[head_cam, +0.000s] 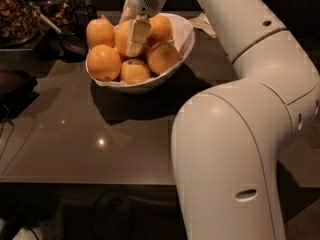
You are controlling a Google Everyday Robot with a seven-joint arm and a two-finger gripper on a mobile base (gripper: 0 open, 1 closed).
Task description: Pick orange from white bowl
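Observation:
The white bowl (pixel 176 59) stands on the dark table at the upper centre and holds several oranges. My gripper (pixel 135 38) reaches down into the bowl from above and sits against the front right of the middle orange (pixel 121 36), a large pale yellow-orange fruit partly hidden behind it. Deeper-orange fruit lie around it: one at the back left (pixel 100 31), one at the front left (pixel 103 62), one at the right (pixel 162 57) and one at the back right (pixel 161 28). A smaller, yellower fruit (pixel 135 71) lies at the front.
My big white arm (pixel 235 149) fills the right half of the view. A crumpled paper (pixel 202 24) lies behind the bowl to the right. Dark containers and a jar of brown food (pixel 17 16) stand at the far left. The table's front edge (pixel 90 183) runs across below.

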